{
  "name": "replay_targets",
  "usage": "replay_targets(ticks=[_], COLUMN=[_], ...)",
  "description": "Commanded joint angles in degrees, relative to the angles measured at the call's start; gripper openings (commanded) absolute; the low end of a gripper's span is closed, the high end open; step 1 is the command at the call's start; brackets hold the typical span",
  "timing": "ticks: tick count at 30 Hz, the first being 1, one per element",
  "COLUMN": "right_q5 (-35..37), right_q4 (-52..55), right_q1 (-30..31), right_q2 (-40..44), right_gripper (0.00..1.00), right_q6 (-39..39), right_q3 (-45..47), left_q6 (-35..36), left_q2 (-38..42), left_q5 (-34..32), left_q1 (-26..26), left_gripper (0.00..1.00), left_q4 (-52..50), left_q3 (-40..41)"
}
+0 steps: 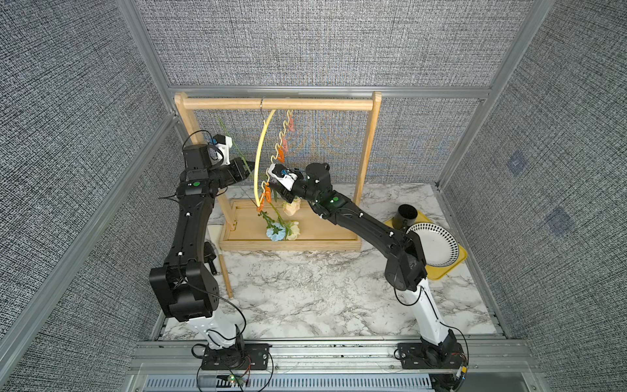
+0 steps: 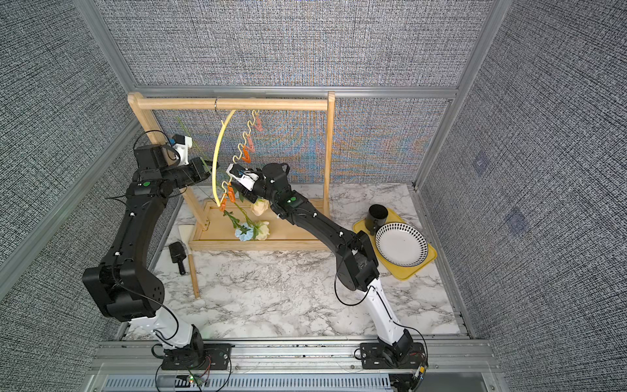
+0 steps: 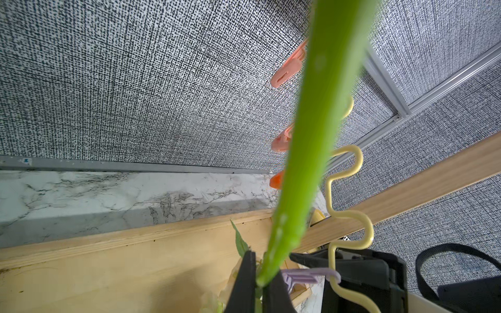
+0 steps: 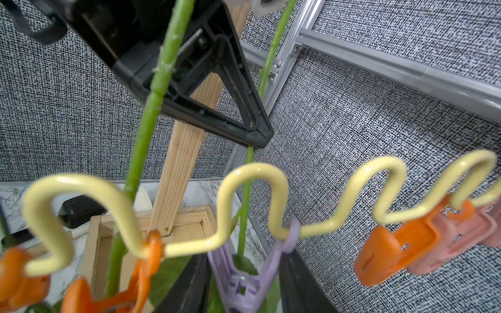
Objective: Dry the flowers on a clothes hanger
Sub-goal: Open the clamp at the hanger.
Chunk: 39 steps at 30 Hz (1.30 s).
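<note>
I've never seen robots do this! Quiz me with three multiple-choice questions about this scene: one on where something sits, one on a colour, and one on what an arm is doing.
1. The dotted plate sits: A in a drawer; B on a shelf; C on the yellow tray.
2. The clip held in the right end effector is: A lilac; B green; C black.
3. The left end effector is: A wide open and empty; B shut on a green stem; C shut on a spoon.

Answers:
1 C: the tray shows under the plate in both top views.
2 A: the colour is plain in the right wrist view.
3 B: the left wrist view shows its jaws pinching the stem.
</note>
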State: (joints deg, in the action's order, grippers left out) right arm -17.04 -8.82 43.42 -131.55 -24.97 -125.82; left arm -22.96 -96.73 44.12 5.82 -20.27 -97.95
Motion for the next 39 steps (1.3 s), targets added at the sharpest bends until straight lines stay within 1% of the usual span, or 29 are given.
replay_targets(ticks=[1, 4, 6, 8, 21, 29, 35, 39], right_q5=[-0.19, -0.13, 0.06, 0.12, 0.84, 0.21, -0.75, -2.88], right_q4=[-2.08, -2.17, -2.17, -2.22, -2.52, -2.36, -1.92, -1.88], right_q1=[0.02, 0.00, 0.02, 0.02, 0.09, 0.11, 0.05, -0.21], right_q2=[0.12, 0.25, 0.32, 0.47, 0.75, 0.98, 1.49, 1.98], right_gripper=[0.43, 0.43, 0.47, 0.48, 0.46, 0.25, 0.22, 0.22], right_q6=[0.64, 0.71, 0.71, 0.61, 0.97, 0.93, 1.14, 2.39], right_q3=[-0.39, -0.39, -0.44, -0.28, -0.22, -0.22, -0.26, -0.22], left_q6=[-0.42, -0.44, -0.47, -0.51, -0.83, -0.95, -1.56, -2.57], left_q2=[0.03, -0.03, -0.05, -0.12, -0.13, -0.22, -0.56, -1.19], left_q5=[1.17, 1.19, 1.23, 1.23, 1.44, 2.03, 3.94, 5.13], left_q1=[0.07, 0.06, 0.07, 0.15, 0.13, 0.09, 0.02, -0.33], left_gripper=[0.02, 0.02, 0.02, 0.02, 0.02, 0.02, 0.02, 0.02], left_q4=[1.38, 1.38, 1.38, 1.39, 1.64, 1.99, 3.64, 4.65], left_q3=[-0.13, -0.13, -0.13, -0.13, -0.01, 0.04, 0.39, 0.69])
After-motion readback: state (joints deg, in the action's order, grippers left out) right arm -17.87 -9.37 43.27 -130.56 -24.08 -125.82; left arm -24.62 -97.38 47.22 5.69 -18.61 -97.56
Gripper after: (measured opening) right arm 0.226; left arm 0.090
